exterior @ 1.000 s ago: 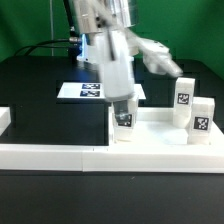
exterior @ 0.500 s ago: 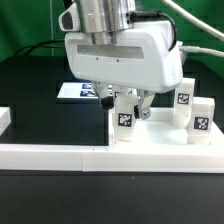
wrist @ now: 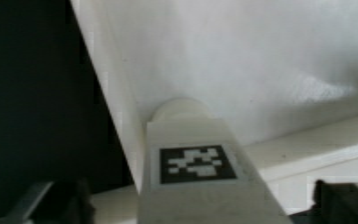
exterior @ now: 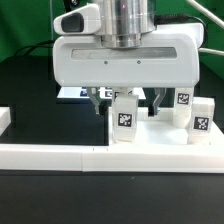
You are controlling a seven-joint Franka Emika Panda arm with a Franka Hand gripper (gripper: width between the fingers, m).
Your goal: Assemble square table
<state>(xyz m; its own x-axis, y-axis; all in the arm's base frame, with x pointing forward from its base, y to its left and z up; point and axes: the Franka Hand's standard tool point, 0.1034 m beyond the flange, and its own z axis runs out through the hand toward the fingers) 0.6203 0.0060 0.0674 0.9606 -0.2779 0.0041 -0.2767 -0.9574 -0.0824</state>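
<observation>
The white square tabletop (exterior: 155, 134) lies flat against the border wall; it also fills the wrist view (wrist: 229, 60). A white tagged leg (exterior: 125, 118) stands upright on its near corner near the exterior view's centre. My gripper (exterior: 127, 100) hangs right over this leg, jaws open, one finger on each side of it. In the wrist view the leg (wrist: 197, 165) stands between my dark fingertips (wrist: 48, 202), with a gap on both sides. Two more tagged legs (exterior: 183, 96) (exterior: 203, 118) stand on the tabletop at the exterior view's right.
A long low white border wall (exterior: 50, 155) runs along the front. The marker board (exterior: 72, 92) lies behind, partly hidden by my hand. The black table (wrist: 25, 80) lies beside the tabletop's edge.
My hand has turned its broad side to the exterior camera while staying over the near leg, fingers now straddling it. The legs and tabletop have not moved.
</observation>
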